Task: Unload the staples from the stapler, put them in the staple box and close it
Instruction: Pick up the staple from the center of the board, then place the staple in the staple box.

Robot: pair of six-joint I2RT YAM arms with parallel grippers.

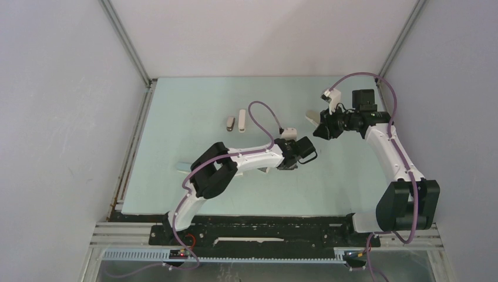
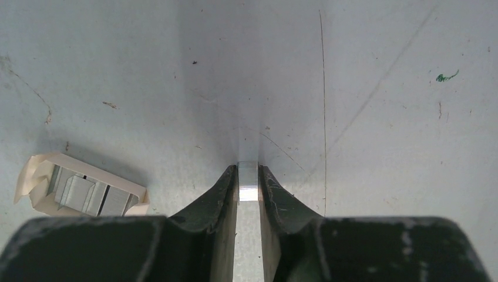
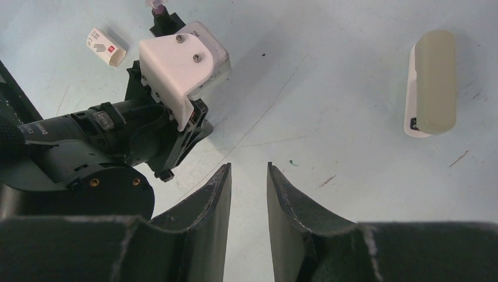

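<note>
My left gripper (image 2: pixel 248 170) clamps the staple strip (image 2: pixel 248 191); the right gripper (image 3: pixel 248 167), slightly apart and empty, has the stapler (image 3: pixel 433 82) ahead-right, lengthwise away.

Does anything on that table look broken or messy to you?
Yes: the small cardboard box lying on the table, seen to the left of the left gripper in its wrist view, is torn open, flaps bent outward, grey staple strips exposed inside. The table also carries scratches and a green scribble.
</note>
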